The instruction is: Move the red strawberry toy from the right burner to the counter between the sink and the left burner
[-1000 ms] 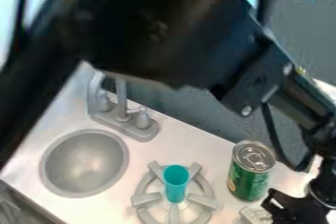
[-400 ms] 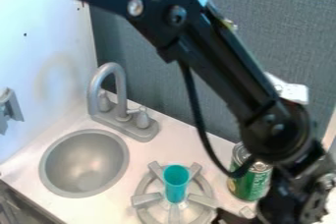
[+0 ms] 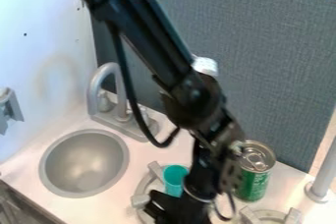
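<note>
My hand [image 3: 154, 207] has swung toward nine o'clock, bringing the teal cup [image 3: 174, 181] nearest, at one o'clock; open or closed, I can't tell.

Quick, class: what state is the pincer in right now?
Pincer: open or closed cannot be told; it is low at the burner, near the teal cup.

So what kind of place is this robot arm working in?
Probably a toy kitchen set up in a workspace: a small round grey sink, a curved grey faucet and grey stove burners show it.
</note>
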Controlling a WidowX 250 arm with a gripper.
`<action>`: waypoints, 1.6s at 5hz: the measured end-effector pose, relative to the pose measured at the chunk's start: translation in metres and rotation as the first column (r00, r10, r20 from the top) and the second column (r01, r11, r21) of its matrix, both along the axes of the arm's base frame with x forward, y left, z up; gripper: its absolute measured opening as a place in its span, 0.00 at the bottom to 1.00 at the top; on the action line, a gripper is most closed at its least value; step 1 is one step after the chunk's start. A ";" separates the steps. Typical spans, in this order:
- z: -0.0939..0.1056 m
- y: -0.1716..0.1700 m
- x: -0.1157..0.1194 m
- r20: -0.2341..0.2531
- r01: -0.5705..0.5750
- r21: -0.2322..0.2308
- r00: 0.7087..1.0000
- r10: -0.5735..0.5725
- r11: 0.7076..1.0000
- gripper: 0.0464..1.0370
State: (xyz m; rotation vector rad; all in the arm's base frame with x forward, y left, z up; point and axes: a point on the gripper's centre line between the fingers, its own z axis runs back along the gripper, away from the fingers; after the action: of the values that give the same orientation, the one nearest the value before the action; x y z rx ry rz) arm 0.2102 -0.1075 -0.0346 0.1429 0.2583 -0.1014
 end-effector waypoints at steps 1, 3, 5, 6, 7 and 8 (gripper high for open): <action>0.009 0.041 -0.006 -0.021 -0.077 0.022 0.997 0.077 0.997 0.40; 0.020 0.109 -0.009 -0.001 -0.273 0.013 0.962 0.273 0.962 0.40; -0.001 0.143 0.016 0.113 -0.439 0.013 0.893 0.435 0.898 0.40; -0.010 0.143 0.035 0.123 -0.454 0.001 0.884 0.450 0.891 0.40; -0.027 0.141 0.048 0.129 -0.494 -0.020 0.861 0.492 0.869 0.40; -0.043 0.139 0.061 0.096 -0.522 -0.017 0.848 0.521 0.853 0.40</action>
State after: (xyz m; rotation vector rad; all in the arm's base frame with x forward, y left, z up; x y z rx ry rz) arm 0.2714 0.0310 -0.0772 0.0828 0.1925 0.4522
